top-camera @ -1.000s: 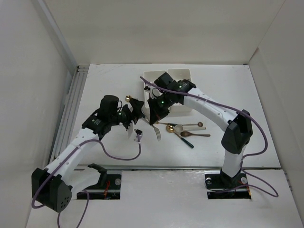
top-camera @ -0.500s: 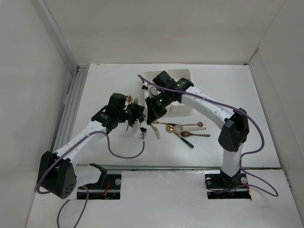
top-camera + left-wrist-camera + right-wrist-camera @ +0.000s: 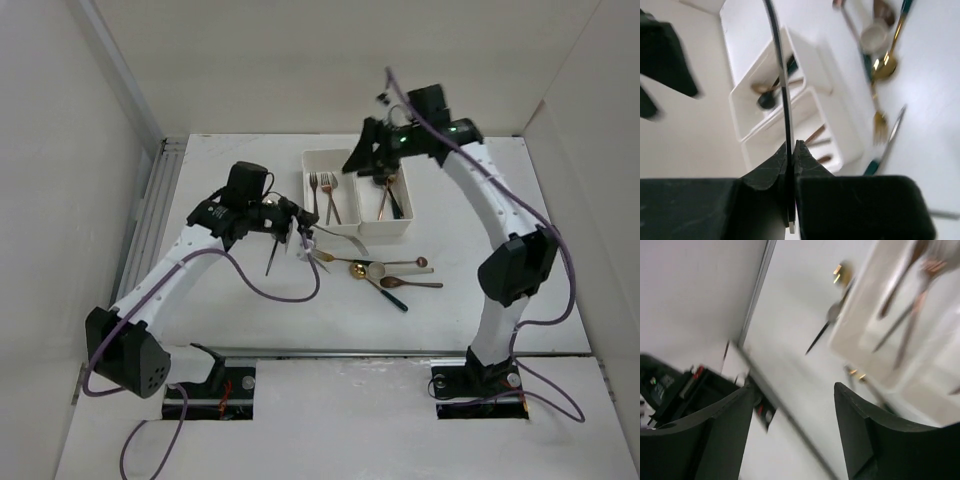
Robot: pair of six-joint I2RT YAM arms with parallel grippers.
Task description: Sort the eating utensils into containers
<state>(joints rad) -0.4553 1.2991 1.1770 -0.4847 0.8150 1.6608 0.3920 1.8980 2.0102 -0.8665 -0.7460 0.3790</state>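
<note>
Eating utensils (image 3: pixel 385 272): loose cluster on table (image 3: pixel 230 170), just in front of containers (image 3: pixel 385 234). Forks (image 3: pixel 325 190) in left bin, spoons (image 3: pixel 388 195) in right. One black-handled piece (image 3: pixel 273 258) off table, hanging over front of left bin, pinched tight in left gripper (image 3: pixel 289 228); head type unreadable. Right gripper (image 3: pixel 372 160) above right bin, fingers apart, nothing between. Step, by judgement: carrying to bin. Next: check head, move over matching bin, lower, release.
</note>
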